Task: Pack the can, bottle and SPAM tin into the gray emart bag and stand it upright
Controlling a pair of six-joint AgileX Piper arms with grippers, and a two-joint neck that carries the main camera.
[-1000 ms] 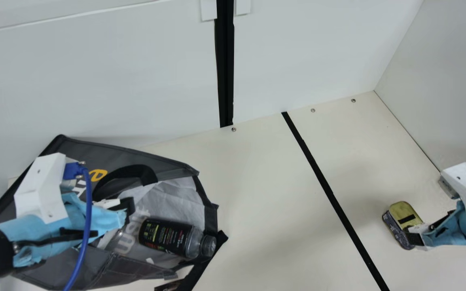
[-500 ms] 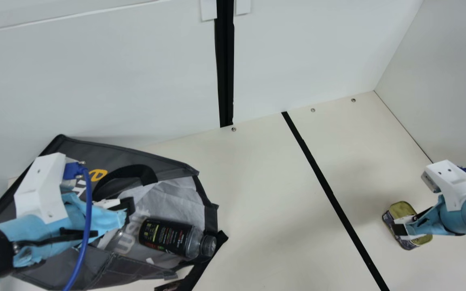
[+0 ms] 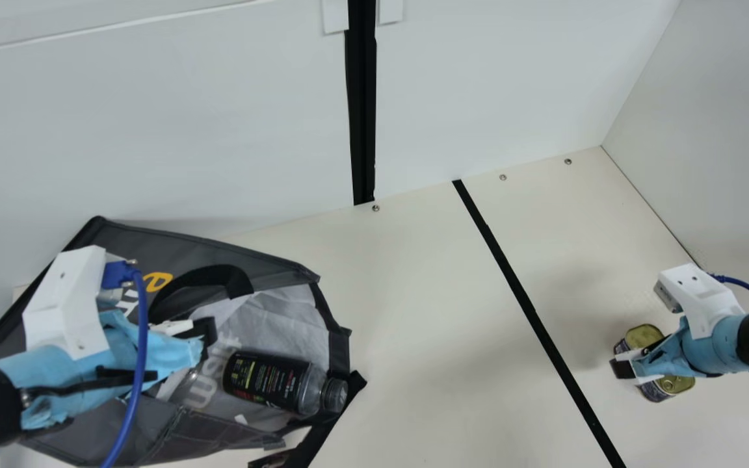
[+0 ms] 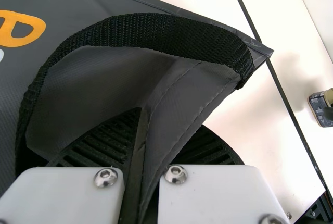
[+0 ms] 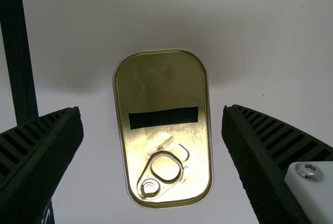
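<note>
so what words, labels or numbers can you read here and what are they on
"e", in orange, on the gray fabric bag; the white letters beside it are partly hidden.
Pale lettering inside the bag: not clear enough to read.
Clear bottle with a black label: print too small to read.
Oblong gold-lidded metal tin: side print too small to read.

Soft, diffuse light washes the cream worktop (image 3: 426, 312) and pale walls (image 3: 186, 130) in the main view, a faint shadow falling near the SPAM tin (image 3: 643, 337). The left wrist view shows the worktop glaring almost white past the darkly exposed gray emart bag (image 4: 104, 83). Dimmer in the right wrist view, 2 soft-edged shadows flank the tin's gleaming gold lid (image 5: 161, 83).
</note>
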